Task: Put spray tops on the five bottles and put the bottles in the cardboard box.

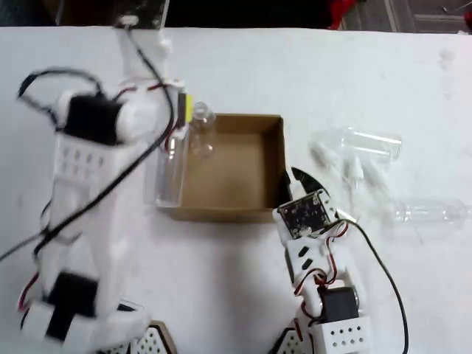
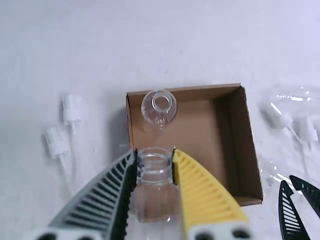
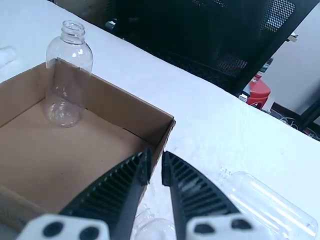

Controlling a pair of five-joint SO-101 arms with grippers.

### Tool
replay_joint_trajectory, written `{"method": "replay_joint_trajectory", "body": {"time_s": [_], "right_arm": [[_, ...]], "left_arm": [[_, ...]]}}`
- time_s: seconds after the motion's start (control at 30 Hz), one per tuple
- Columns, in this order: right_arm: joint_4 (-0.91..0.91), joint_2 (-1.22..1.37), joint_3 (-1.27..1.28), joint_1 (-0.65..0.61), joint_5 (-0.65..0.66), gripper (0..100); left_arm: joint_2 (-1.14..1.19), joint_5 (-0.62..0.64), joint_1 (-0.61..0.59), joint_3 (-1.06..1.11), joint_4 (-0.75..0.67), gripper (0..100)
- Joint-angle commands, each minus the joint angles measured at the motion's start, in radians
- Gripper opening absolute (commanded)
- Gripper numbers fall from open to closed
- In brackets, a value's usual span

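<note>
My left gripper (image 2: 155, 167) is shut on the neck of a clear capless bottle (image 2: 154, 197), held at the left wall of the cardboard box (image 1: 269, 166); the same held bottle (image 1: 169, 173) appears from above. Another capless bottle (image 1: 200, 129) stands in the box's far left corner, also seen as bottle (image 2: 159, 106) and bottle (image 3: 70, 50). My right gripper (image 3: 155, 167) hangs by the box's right wall with a narrow gap and nothing between its black fingers. Two loose spray tops (image 2: 70, 107) lie on the table beside the box.
Clear bottles lie on the table right of the box (image 1: 361, 144), one nearer the front (image 1: 428, 214), with more spray tops (image 1: 354, 169) among them. A lying bottle (image 3: 265, 200) is close beyond my right gripper. A red object (image 3: 257, 90) sits past the table's far edge.
</note>
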Motion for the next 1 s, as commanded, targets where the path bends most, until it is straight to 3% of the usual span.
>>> {"method": "replay_joint_trajectory", "body": {"time_s": [0.0,0.3,0.6,0.8,0.97], "right_arm": [[-0.027,-0.007,0.009,0.012,0.012,2.4],[-0.027,-0.007,0.009,0.012,0.012,2.4],[-0.027,-0.007,0.009,0.012,0.012,2.4],[-0.027,-0.005,0.009,0.012,0.012,2.4],[-0.027,-0.005,0.009,0.012,0.012,2.4]], "left_arm": [[-0.269,0.011,0.021,0.255,-0.181,2],[-0.662,0.011,0.021,0.789,-0.551,2],[-0.932,0.012,0.021,1.343,-1.192,2],[-0.958,0.005,0.021,1.697,-1.679,2],[-0.958,0.003,0.022,1.903,-1.947,2]]}}
